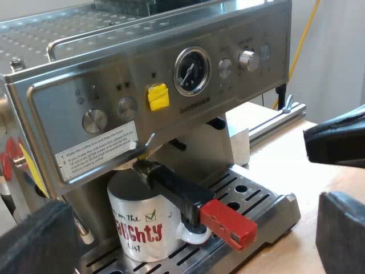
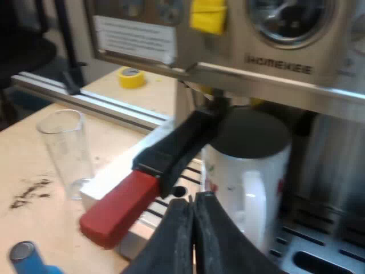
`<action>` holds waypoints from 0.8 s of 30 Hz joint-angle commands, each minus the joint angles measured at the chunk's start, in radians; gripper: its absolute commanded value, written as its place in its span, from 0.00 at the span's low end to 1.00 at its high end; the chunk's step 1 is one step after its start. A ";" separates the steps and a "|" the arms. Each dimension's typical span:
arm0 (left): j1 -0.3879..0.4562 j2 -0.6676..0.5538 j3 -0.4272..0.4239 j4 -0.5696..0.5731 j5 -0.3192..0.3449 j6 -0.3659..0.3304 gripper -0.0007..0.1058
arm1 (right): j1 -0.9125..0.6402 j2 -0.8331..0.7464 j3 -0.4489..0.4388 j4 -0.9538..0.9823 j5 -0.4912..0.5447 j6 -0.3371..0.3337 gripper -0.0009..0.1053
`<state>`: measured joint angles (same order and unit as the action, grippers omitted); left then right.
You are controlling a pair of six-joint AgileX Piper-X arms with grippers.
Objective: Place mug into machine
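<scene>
r claw (image 2: 194,228) pinched tight, empty, just short of mug (image 2: 245,165). mug upright on drip tray (image 1: 279,211) under holder (image 2: 177,142), its handle facing r claw. l claw (image 1: 191,237) spread wide, looks farther off. r nearer; prob only needs to back straight away.

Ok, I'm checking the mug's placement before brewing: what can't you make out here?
Mug print: left wrist view, partly wrapped round its far side.
Gauge: right wrist view, cut off by the edge.
Panel label: right wrist view, text too blurred.
Blue tamper: right wrist view, mostly cut off.
</scene>
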<state>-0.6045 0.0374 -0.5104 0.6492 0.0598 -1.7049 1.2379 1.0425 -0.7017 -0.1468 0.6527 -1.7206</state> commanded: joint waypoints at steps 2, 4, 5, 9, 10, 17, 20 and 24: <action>0.000 -0.004 -0.005 0.000 -0.014 0.001 0.80 | -0.002 0.006 -0.023 0.018 0.027 -0.010 0.01; 0.000 -0.004 -0.005 0.000 -0.014 0.001 0.80 | -0.002 0.031 -0.052 0.017 0.027 -0.010 0.01; 0.000 -0.001 -0.005 0.000 -0.014 0.001 0.80 | -0.002 0.044 -0.066 0.017 0.027 -0.010 0.01; 0.000 0.039 -0.005 -0.027 -0.016 -0.008 0.80 | -0.025 0.107 -0.121 0.017 0.032 0.000 0.01; 0.000 0.048 -0.005 -0.033 -0.015 -0.008 0.80 | -0.029 0.115 -0.128 0.017 0.032 0.006 0.01; 0.000 0.133 -0.005 -0.098 -0.019 -0.051 0.80 | -0.088 0.163 -0.175 0.013 0.020 0.065 0.01; 0.000 0.139 -0.005 -0.097 -0.019 -0.051 0.80 | -0.089 0.196 -0.200 0.001 0.017 0.058 0.01; 0.000 0.138 -0.005 -0.102 -0.019 -0.051 0.80 | -0.095 0.266 -0.246 -0.061 0.017 0.043 0.01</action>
<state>-0.6045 0.1763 -0.5104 0.5652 0.0504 -1.7430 1.1498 1.2914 -0.9227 -0.1779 0.6711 -1.6614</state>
